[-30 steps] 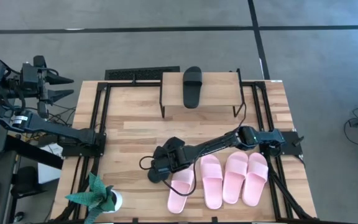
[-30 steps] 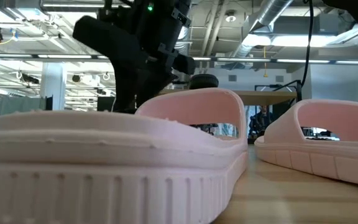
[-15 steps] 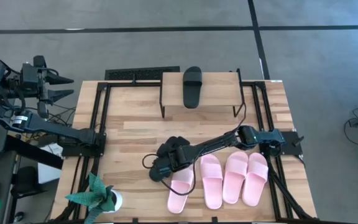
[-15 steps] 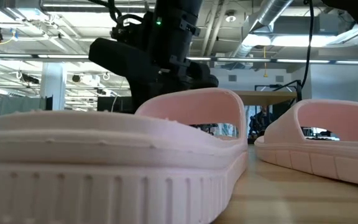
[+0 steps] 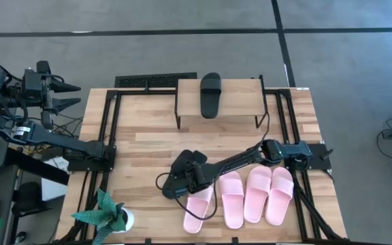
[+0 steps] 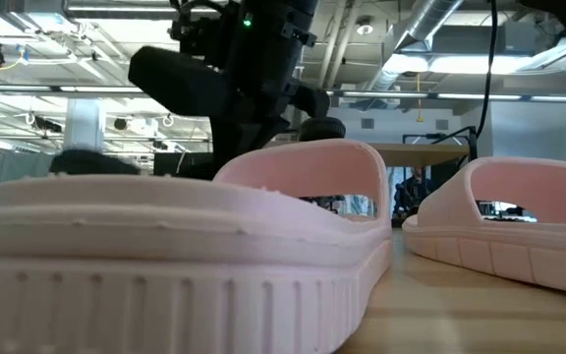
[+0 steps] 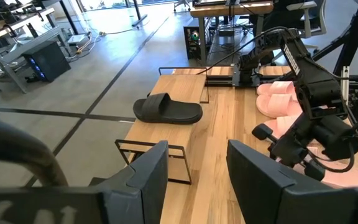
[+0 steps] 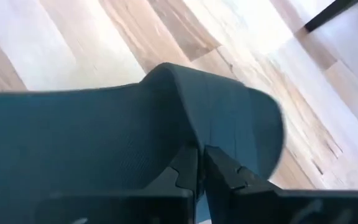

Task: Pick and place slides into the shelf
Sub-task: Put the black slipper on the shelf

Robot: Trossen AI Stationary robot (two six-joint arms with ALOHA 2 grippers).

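- Our right gripper [image 8: 199, 163] has pinched its fingers onto the second black slide's [image 8: 135, 118] strap, mid-table beside the pink slides [image 5: 247, 194].
- We judge it light, flexible foam; the strap suits gripping.
- The left gripper [image 7: 194, 177] waits spread, off-table.

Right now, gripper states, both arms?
Left gripper: open, empty, parked off the table's left edge.
Right gripper: shut on the black slide, beside the pink slides.
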